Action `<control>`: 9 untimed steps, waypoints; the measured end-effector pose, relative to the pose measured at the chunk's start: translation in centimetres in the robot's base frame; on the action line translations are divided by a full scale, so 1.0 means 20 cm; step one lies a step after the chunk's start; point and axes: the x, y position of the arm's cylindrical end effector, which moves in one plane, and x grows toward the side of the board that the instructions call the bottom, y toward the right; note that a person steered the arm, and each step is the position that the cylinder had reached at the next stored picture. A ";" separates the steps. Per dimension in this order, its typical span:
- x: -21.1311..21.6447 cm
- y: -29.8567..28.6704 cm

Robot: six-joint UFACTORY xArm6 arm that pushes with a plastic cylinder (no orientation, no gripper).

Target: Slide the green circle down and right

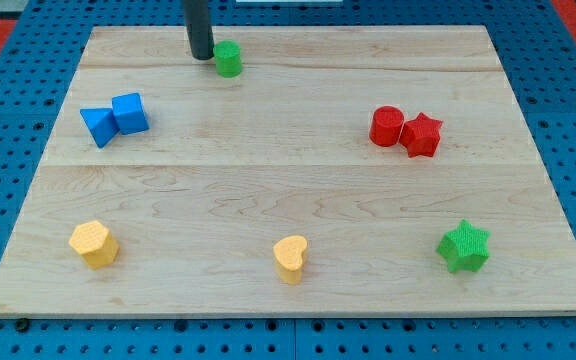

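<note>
Because the rod has no claw to open or clench, my tip point(202, 56) simply presses: the green circle point(228, 59) sits just beside it at three o'clock.

A wooden board point(268, 190) lies on a blue pegboard point(8, 120). At the left, a blue triangle point(97, 126) touches a blue cube point(130, 113). At the right, a red cylinder point(386, 126) touches a red star point(421, 134). Along the near edge sit a yellow hexagon point(93, 243) at left, a yellow heart point(290, 258) in the middle and a green star point(464, 246) at right, well apart.
</note>
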 end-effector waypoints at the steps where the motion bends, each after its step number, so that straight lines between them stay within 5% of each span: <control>1: 0.04 0.07; 9: 0.19 0.64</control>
